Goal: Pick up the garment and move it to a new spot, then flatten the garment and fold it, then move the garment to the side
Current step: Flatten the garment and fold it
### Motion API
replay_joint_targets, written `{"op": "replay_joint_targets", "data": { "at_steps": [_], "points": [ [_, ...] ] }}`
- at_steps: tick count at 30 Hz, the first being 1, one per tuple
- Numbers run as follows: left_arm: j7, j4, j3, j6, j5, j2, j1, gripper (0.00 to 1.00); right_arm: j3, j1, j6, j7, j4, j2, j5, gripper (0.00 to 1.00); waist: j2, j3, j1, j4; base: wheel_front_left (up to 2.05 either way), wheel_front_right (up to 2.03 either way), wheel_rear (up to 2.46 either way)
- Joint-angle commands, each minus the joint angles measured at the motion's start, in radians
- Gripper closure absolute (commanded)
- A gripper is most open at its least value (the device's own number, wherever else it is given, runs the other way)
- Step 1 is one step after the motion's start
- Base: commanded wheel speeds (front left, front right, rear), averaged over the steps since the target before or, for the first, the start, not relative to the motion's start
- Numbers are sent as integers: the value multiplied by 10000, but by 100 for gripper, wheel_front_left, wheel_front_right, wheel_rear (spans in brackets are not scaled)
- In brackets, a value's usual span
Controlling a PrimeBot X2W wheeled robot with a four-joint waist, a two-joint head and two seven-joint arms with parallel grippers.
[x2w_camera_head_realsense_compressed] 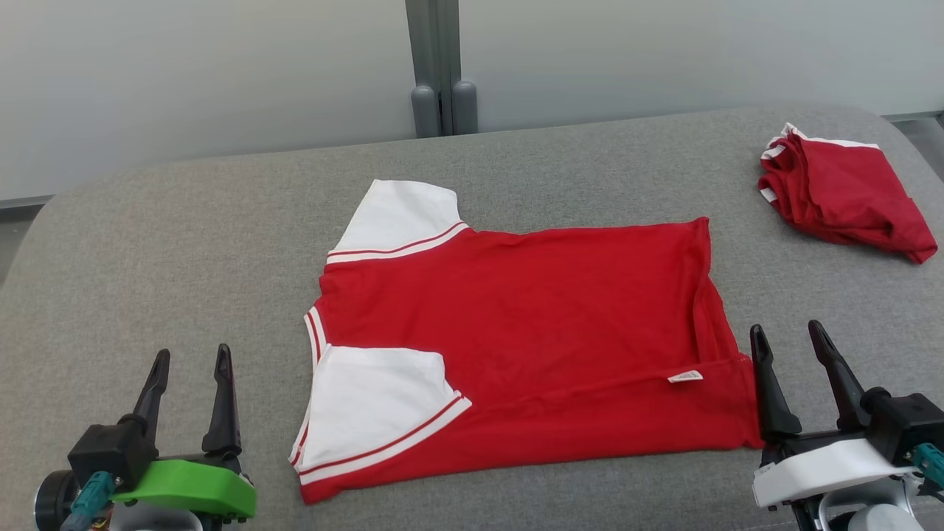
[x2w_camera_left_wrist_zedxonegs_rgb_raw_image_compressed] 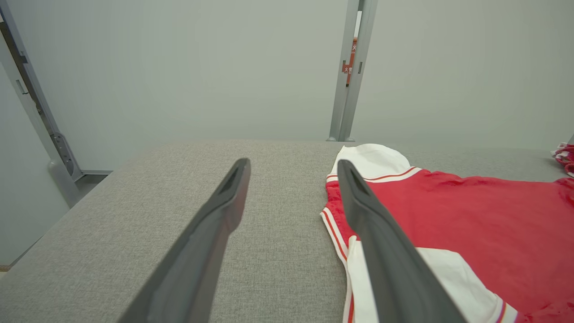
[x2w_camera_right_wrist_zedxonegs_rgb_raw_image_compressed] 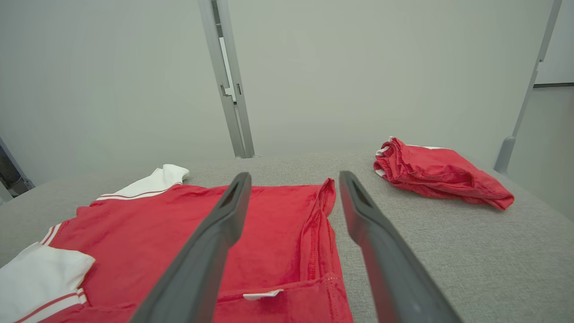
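Lying flat on grey fabric surface (x2w_camera_head_realsense_compressed: 147, 243): red shirt with white sleeves (x2w_camera_head_realsense_compressed: 531, 317). Left gripper (x2w_camera_head_realsense_compressed: 192, 351) and right gripper (x2w_camera_head_realsense_compressed: 785, 327) flank it, both spread wide, empty.

Red shirt (x2w_camera_head_realsense_compressed: 531, 317), white sleeves: spread flat, collar leftward, near edge folded over.

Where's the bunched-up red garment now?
Head view: the bunched-up garment lies far right on the grey surface, beyond the right hand, apart from the spread shirt.

A grey fabric-covered table (x2w_camera_head_realsense_compressed: 184, 243) bears a flat-lying red shirt (x2w_camera_head_realsense_compressed: 531, 324) and, far right, a seemingly folded red garment (x2w_camera_head_realsense_compressed: 848, 199).
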Motion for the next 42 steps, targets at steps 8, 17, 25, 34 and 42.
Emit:
{"op": "replay_joint_targets", "data": {
  "at_steps": [8,17,25,34,42],
  "points": [
    [-28,5,84,-38,-97,-24,179,0,55,25,0,-40,153,-68,-108,0,0,-6,0,-11,0,0,0],
    [-28,69,82,-44,-73,-28,149,0,129,-93,0,-32,271,-86,-161,0,0,41,0,27,0,0,0],
    [294,358,-205,-273,199,554,-1043,0,611,-1263,0,113,444,-409,-226,0,0,557,0,-158,0,0,0],
    [1175,844,-1055,-696,245,1342,-4686,0,893,-4511,0,1431,1706,-1136,-284,0,0,2306,0,-509,0,0,0],
    [2156,2409,-3043,-765,-1001,1951,-8166,0,1509,-7005,0,2358,3422,-1591,-248,0,0,3952,0,-989,0,0,0]
  ]
}}
